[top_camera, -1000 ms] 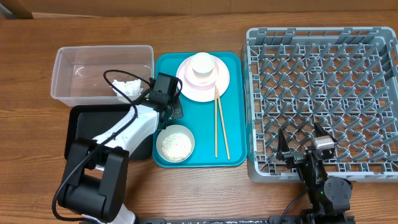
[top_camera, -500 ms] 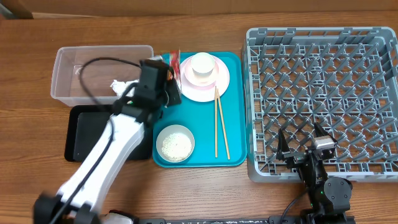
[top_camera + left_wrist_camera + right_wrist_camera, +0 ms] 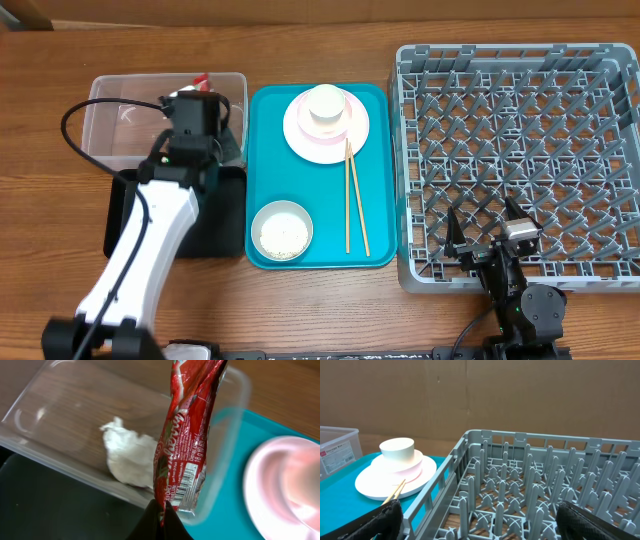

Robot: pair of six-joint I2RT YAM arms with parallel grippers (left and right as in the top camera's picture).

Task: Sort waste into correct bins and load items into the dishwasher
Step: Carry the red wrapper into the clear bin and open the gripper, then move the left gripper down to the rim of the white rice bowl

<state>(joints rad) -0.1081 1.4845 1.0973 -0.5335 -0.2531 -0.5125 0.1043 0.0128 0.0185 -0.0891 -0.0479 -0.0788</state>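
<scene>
My left gripper (image 3: 206,88) is shut on the crumpled red wrapper (image 3: 187,435) and holds it over the right end of the clear tub (image 3: 105,135); the jaws (image 3: 162,510) pinch its lower end. A white tissue (image 3: 127,457) lies inside the tub. The black tray (image 3: 125,215) sits in front of it. The pink plate (image 3: 300,140) with the white cup (image 3: 326,103), the chopsticks (image 3: 350,195) and a white bowl of rice (image 3: 281,230) rest on the teal tray (image 3: 375,170). My right gripper (image 3: 480,525) is open and empty over the grey dish rack's (image 3: 520,150) front edge.
The dish rack's upright pegs (image 3: 530,495) fill the right wrist view, with the plate and cup (image 3: 397,450) to its left. The tub's right wall (image 3: 225,450) stands next to the teal tray's edge (image 3: 230,510). The left arm lies across the black tray.
My left gripper has lifted the red wrapper from the teal tray's left edge and swung left with it to over the clear tub. The right arm has not moved.
</scene>
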